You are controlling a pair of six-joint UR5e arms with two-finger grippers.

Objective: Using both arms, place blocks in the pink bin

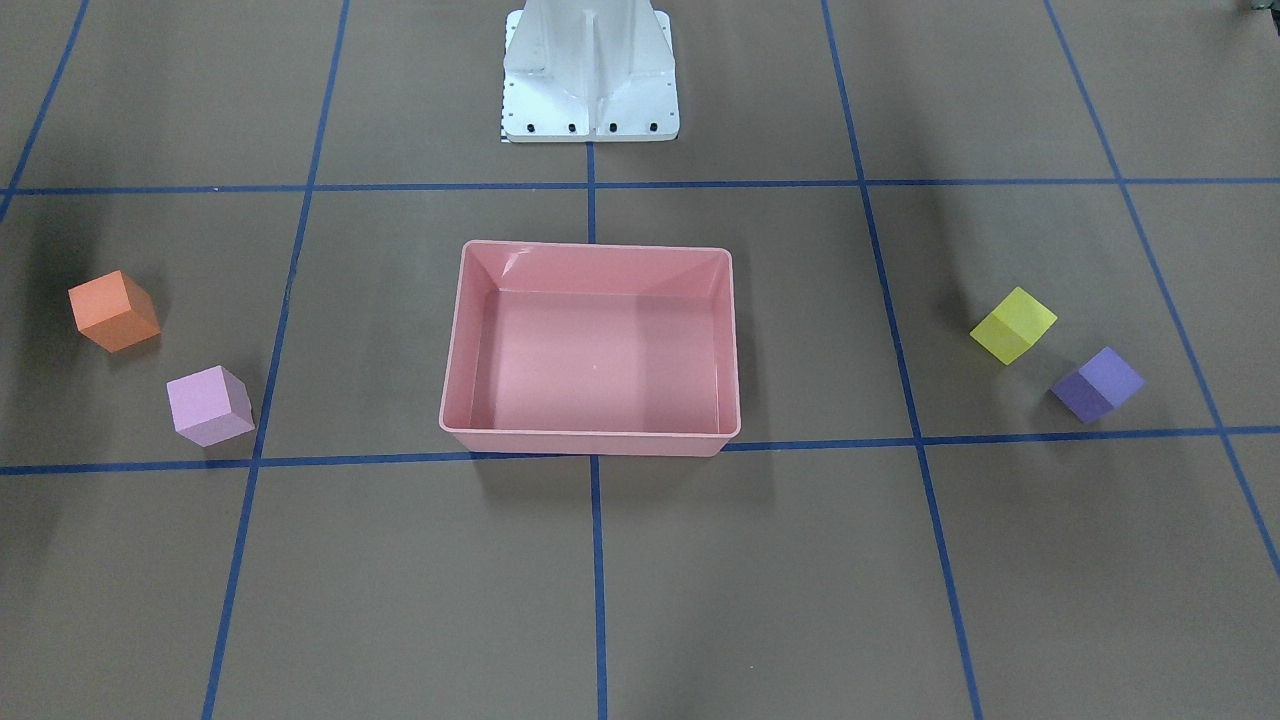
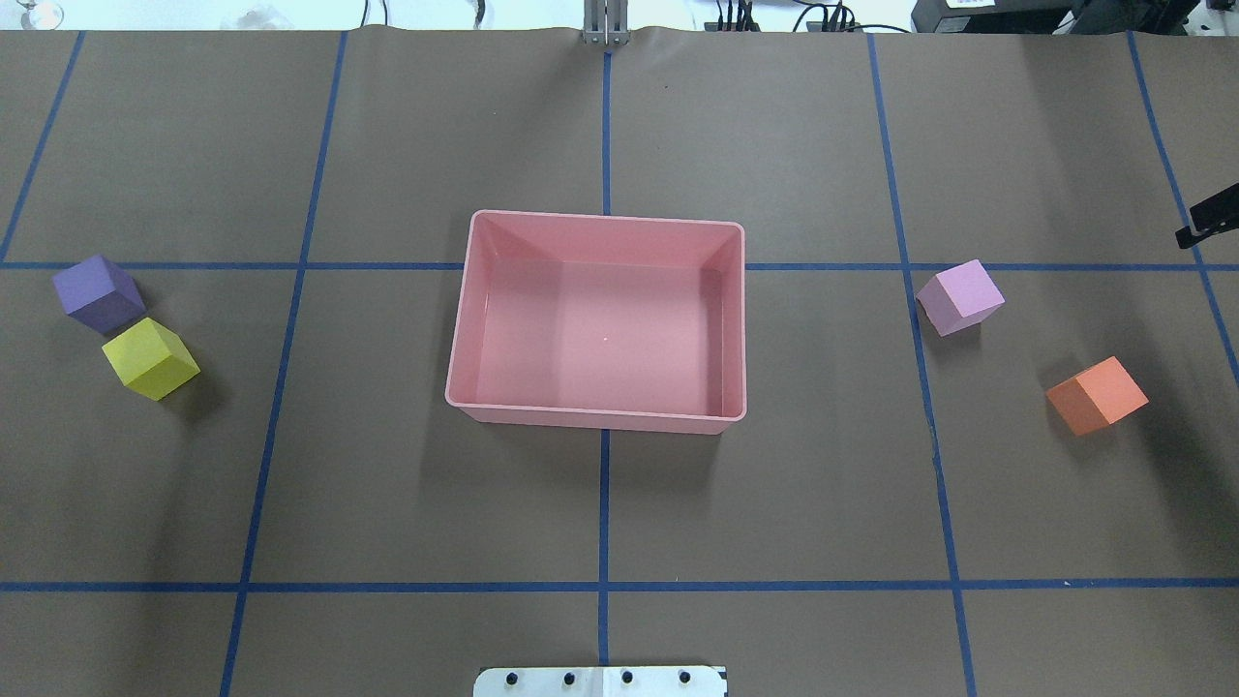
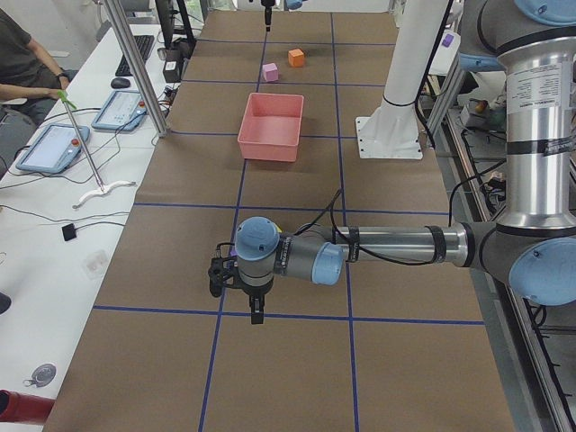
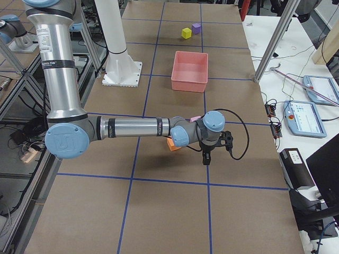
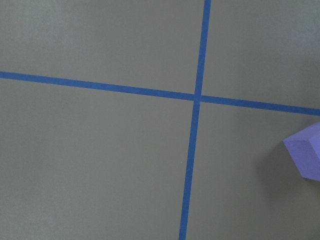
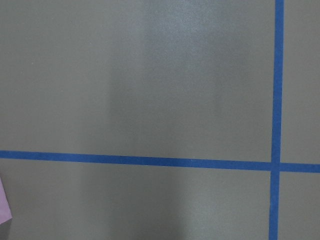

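The pink bin (image 2: 463,319) sits mid-table with nothing in it. The purple block (image 2: 97,292) and yellow block (image 2: 150,358) lie on my left side. The light pink block (image 2: 959,297) and orange block (image 2: 1097,395) lie on my right. My left gripper (image 3: 256,315) points down out past the purple and yellow blocks, and its arm hides them in that view. The purple block shows at the left wrist view's edge (image 5: 305,157). My right gripper (image 4: 205,160) points down just past the orange block (image 4: 172,144). Both are open.
The white base pedestal (image 1: 590,70) stands behind the bin. A black part (image 2: 1210,218) pokes in at the overhead view's right edge. A side desk with tablets (image 3: 54,144) and a seated person (image 3: 18,54) runs along the far edge. Blue tape lines grid the brown table.
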